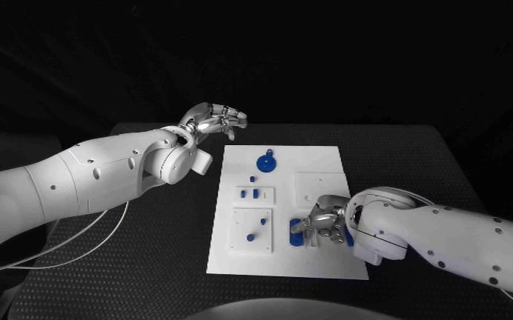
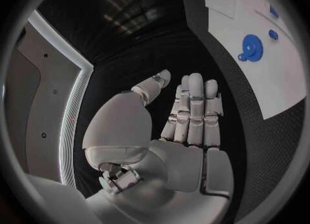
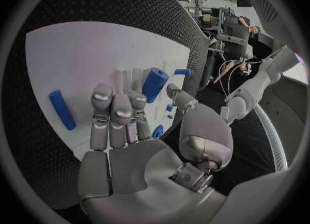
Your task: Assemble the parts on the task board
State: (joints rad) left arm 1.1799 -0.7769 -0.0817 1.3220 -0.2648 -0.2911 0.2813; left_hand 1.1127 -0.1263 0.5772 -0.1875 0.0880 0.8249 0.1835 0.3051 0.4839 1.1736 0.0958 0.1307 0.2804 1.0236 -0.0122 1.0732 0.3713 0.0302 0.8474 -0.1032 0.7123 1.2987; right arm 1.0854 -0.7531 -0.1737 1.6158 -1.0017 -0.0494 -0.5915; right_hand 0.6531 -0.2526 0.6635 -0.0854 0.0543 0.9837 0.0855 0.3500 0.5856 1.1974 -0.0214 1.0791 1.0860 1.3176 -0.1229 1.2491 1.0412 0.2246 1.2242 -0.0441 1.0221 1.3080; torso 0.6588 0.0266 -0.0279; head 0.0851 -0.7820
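Note:
The white task board (image 1: 321, 164) lies mid-table with several blue parts on it. A blue round disc (image 1: 266, 162) sits near its far end, with small blue pegs (image 1: 248, 194) standing in the square plates below it. My right hand (image 1: 324, 220) hovers over the board's near right part, fingers (image 3: 119, 111) bent and thumb apart, holding nothing. A thick blue cylinder (image 3: 154, 83) lies on its side just beyond its fingertips, and a blue rod (image 3: 62, 109) lies flat on the board beside the hand. My left hand (image 1: 214, 121) is raised off the board's far left corner, fingers (image 2: 194, 105) straight, empty.
The black table (image 1: 160, 261) surrounds the board. White cables (image 1: 75, 250) trail over the table under my left arm. In the left wrist view the blue disc (image 2: 251, 46) and the board (image 2: 271, 87) lie off to the side of the hand.

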